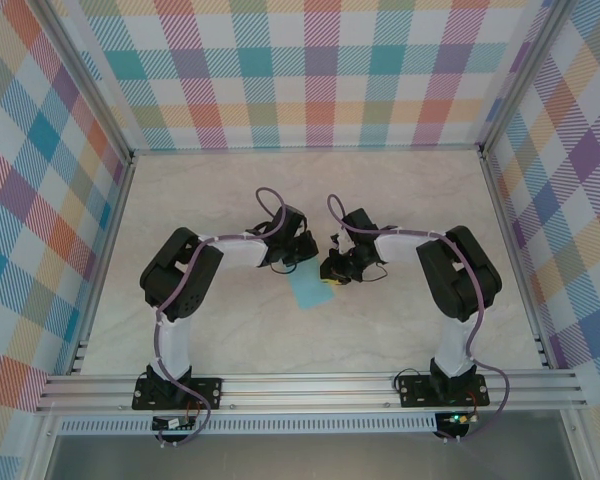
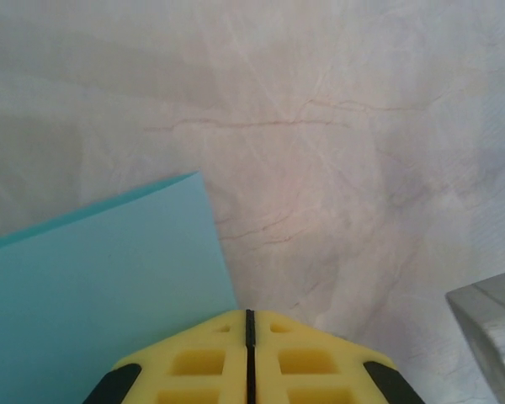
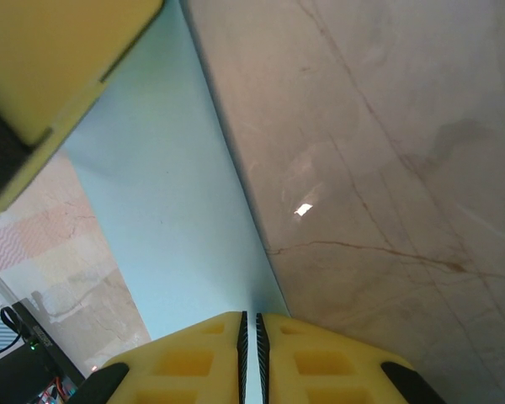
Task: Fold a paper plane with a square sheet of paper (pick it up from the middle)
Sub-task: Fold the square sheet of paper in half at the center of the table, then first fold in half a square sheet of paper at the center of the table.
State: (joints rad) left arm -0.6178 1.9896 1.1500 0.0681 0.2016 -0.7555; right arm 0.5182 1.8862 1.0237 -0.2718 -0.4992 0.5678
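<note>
One light-blue sheet of paper (image 1: 307,290) here, around the middle of the bench (image 1: 410,200), a touch closer to the near edge than the far one. The right gripper (image 3: 252,324) is at it: yellow jaws slightly open at the sheet's edge, a sliver of blue showing in the narrow slot between them. From there the paper runs up and away, with marble-veined bench beside it.

Over to the left gripper (image 2: 249,324): jaws pressed flat together, just a dark seam between them. The sheet's edge runs in under its left finger, and whether any paper is nipped I cannot tell. A grey metal piece (image 2: 488,316) pokes in at the lower right of that view.

From above, two black arms (image 1: 180,275) reach in, both wrists crowding over the sheet's far side and covering its far edge. Two purple cables (image 1: 270,200) loop above the wrists.

Three plaid walls (image 1: 310,70) box in the left, far and right edges. An aluminium frame rail (image 1: 310,385) runs along the near edge, with a small board (image 1: 458,421) at each base, print too small to read.
</note>
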